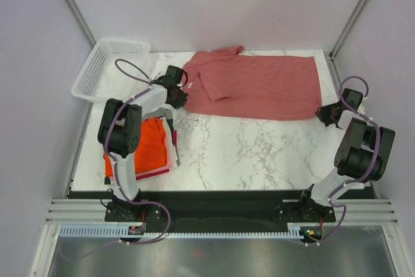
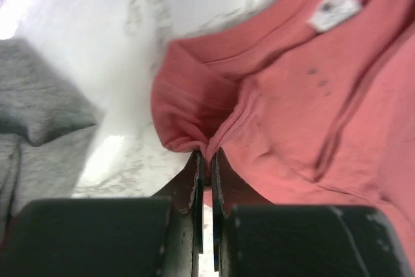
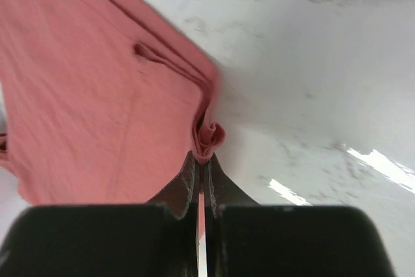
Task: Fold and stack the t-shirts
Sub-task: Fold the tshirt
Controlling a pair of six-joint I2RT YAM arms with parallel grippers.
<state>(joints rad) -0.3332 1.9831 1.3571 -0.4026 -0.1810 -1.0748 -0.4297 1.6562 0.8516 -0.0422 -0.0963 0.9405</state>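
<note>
Two edges pinched, left fingers and right fingers clamping pink-red t-shirt — basket, folded stack nearby.

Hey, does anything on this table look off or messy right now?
Two small dark specks mark the red shirt near its neck label; stains or holes, can't tell. The basket sits askew at the far left corner, seemingly overhanging the table edge.

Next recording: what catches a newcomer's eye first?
A pinkish-red t-shirt lies spread across the far half of the marble table, with the left gripper shut on its collar-end edge and the right gripper shut on its opposite corner. At the table's left sits a folded stack topped by an orange-red t-shirt, a white mesh basket beyond it.
</note>
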